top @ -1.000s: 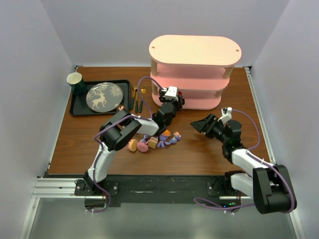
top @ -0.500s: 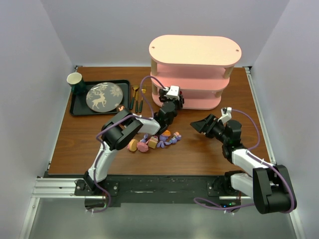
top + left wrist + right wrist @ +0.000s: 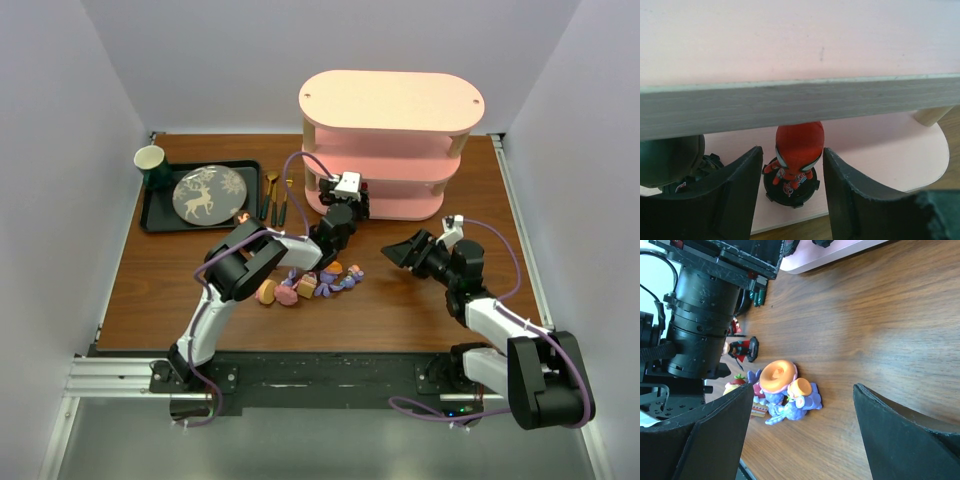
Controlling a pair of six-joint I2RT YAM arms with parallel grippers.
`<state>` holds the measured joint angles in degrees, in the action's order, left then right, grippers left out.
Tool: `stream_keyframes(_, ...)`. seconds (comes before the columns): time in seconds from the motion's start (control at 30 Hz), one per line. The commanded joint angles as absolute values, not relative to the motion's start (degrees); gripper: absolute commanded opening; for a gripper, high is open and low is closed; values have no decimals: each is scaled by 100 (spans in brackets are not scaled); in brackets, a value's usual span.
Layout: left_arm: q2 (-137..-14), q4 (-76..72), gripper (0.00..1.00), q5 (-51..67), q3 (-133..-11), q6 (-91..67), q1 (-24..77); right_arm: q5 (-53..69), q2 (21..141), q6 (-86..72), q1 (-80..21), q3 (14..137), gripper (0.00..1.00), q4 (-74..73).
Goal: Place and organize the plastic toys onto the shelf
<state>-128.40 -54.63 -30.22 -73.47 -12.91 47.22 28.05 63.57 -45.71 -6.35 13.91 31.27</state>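
Note:
The pink shelf stands at the back of the table. My left gripper reaches into its bottom tier. A red masked figurine stands upright on that tier between my open left fingers, with a gap on each side. A dark round-headed figurine stands just left of it. More plastic toys lie in a pile on the table. Among them are purple bunnies, a dark and red figure and a strawberry piece. My right gripper hangs open to the right of the pile.
A black tray at the back left holds a deer plate and a green cup. Gold spoons lie between tray and shelf. The middle tier's edge runs low over the left fingers.
The left jaws have widened, letting go of the red figurine on the bottom tier. The right arm has not moved.

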Motion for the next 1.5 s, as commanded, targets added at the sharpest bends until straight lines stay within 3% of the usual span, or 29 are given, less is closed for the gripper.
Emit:
stream_keyframes(0.0, -12779, -5713, 59, -3068, -7295, -1362, 4676, 2892, 6249, -4447, -624, 1582, 84, 3199)
stream_keyframes(0.5, -12121, -5977, 80, -3006, -6557, -1512, 4816, 2909, 6003, -4342, -615, 1591, 84, 2936)
stream_keyframes(0.8, -10531, -5468, 83, -3392, -5310, -1959, 5080, 2909, 5265, -3551, -624, 2109, 84, 1206)
stream_keyframes(1.13, -8193, -1817, 84, -3279, -4754, -3128, 4949, 2717, 4790, -2532, -1194, 2759, 84, -158)
stream_keyframes(1.47, -6066, 1264, 93, -2233, -5203, -3042, 3438, 2163, 6388, -1056, -3136, 4006, 84, 299)
